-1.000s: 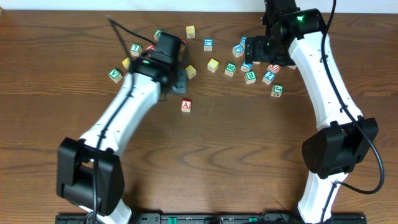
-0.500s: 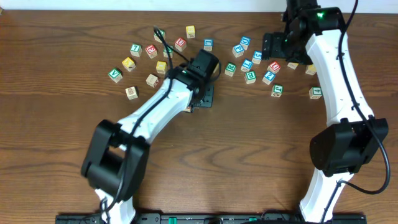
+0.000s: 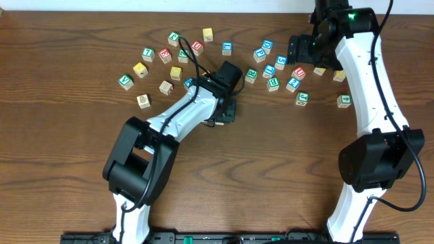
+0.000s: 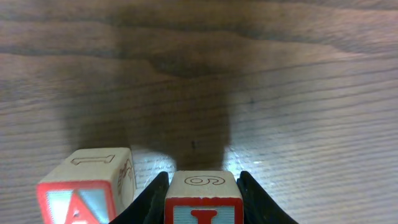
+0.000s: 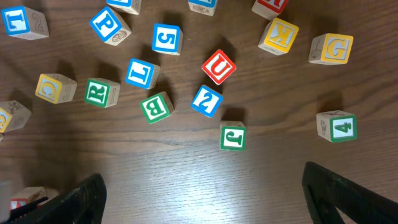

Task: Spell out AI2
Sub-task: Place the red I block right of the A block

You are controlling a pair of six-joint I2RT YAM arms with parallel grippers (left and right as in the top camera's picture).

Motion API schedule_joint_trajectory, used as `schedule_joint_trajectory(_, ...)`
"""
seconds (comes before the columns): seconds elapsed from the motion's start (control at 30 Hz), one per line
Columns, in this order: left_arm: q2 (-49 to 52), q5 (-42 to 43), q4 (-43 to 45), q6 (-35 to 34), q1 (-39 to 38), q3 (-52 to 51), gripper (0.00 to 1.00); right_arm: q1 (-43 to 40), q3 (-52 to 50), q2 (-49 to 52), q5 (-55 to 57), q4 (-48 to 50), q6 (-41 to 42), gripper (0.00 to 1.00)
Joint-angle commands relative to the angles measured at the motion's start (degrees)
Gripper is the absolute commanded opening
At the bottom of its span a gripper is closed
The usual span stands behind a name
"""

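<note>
While the left gripper (image 4: 203, 183) pinches the I cube (image 4: 203, 204) at bottom centre, just right of the A cube (image 4: 84, 190), set it down square (edges matching) before releasing; the right gripper (image 5: 204, 186) gapes wide, 2 cube (image 5: 206, 101) mid-frame.

Left wrist view: the A cube (image 4: 78, 199) shows a red "A"; the I cube (image 4: 203, 200) shows a red "I" in front and an outlined "6" on top. Right wrist view: the 2 cube (image 5: 206, 101), blue "2"; U cube (image 5: 219, 66), red; L cube (image 5: 142, 73), 5 cube (image 5: 166, 38) and P cube (image 5: 109, 25), blue; B cube (image 5: 157, 107), R cube (image 5: 101, 93), J cube (image 5: 232, 135) and 4 cube (image 5: 336, 126), green; K cube (image 5: 279, 35) and G cube (image 5: 332, 48), yellow.
</note>
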Motion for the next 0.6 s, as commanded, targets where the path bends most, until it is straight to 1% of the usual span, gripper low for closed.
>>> schedule_joint_trajectory(0.0, 1.07, 0.33, 0.0, -0.7, -0.04, 0.15, 0.3, -0.46, 1.18, -0.04, 0.66, -0.02, -1.11, 0.96)
schedule_joint_trajectory(0.13, 1.07, 0.33, 0.02, -0.68, -0.04, 0.15, 0.35, -0.46, 1.18, -0.04, 0.66, -0.04, -1.11, 0.96)
schedule_joint_trajectory(0.57, 0.87, 0.33, 0.13, -0.66, -0.02, 0.52, 0.37, -0.46, 1.18, -0.04, 0.66, -0.46, -1.11, 0.96)
